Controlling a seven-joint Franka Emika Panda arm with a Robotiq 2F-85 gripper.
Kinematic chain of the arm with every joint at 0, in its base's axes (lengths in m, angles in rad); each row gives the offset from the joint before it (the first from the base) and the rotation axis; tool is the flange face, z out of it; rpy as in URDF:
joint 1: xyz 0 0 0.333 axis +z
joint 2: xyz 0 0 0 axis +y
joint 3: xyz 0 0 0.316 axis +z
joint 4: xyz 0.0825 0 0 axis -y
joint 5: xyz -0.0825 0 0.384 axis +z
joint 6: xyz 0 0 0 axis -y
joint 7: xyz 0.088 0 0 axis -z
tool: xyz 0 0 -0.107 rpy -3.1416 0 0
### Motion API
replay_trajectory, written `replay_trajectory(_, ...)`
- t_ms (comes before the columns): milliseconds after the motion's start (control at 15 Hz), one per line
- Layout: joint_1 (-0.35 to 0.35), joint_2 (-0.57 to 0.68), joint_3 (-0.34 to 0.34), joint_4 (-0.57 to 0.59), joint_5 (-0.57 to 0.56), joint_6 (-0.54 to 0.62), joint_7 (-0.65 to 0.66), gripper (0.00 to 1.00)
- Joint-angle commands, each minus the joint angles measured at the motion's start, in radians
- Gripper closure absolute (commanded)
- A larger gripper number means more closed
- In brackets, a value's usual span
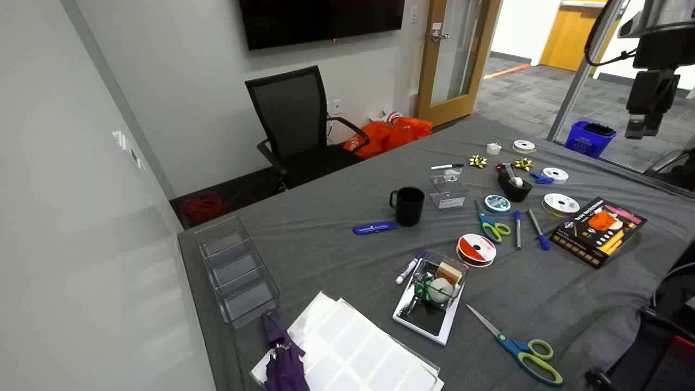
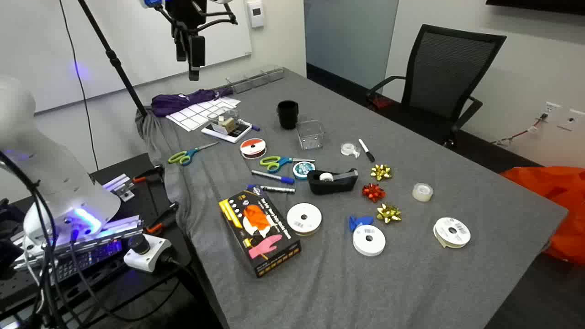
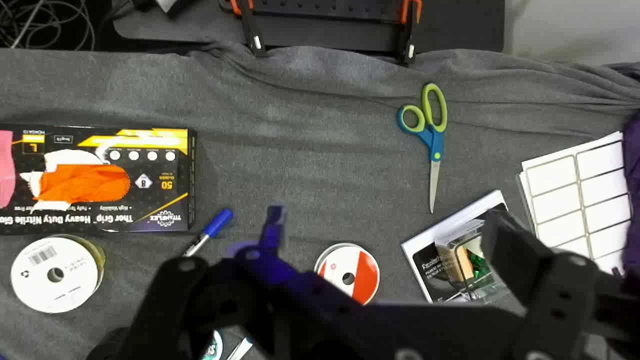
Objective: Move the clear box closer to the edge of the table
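Observation:
The clear box (image 1: 449,195) is small and transparent and stands on the dark grey table (image 1: 320,260), beside the black mug. It also shows in an exterior view (image 2: 311,135), with the mug behind it. In the wrist view the clear box is out of view or hidden. My gripper (image 3: 390,220) is open and empty, with its fingers wide apart. It hangs high above the table in both exterior views (image 1: 642,127) (image 2: 194,68), well apart from the clear box.
Around the clear box are the black mug (image 1: 409,206), a tape dispenser (image 2: 332,181), small scissors (image 1: 493,227) and a marker (image 1: 447,166). A clear tray of items (image 1: 441,282), large scissors (image 3: 434,135), a ribbon spool (image 3: 348,272) and a glove box (image 3: 100,180) also lie there.

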Motion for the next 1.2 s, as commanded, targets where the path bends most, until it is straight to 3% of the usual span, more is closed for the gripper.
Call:
replay_trajectory(0, -0.029, 0.003, 0.026, 0.002, 0.006, -0.002, -0.006, 0.0)
replay_trajectory(533, -0.029, 0.003, 0.026, 0.002, 0.006, -0.002, -0.006, 0.0)
replay_trajectory(667, -0.024, 0.001, 0.037, 0.004, 0.072, 0.03, 0.057, 0.0)
replay_trajectory(867, -0.025, 0.031, 0.056, 0.0, 0.176, 0.146, 0.161, 0.0)
replay_trajectory(1133, -0.028, 0.094, 0.092, -0.003, 0.232, 0.357, 0.323, 0.0)
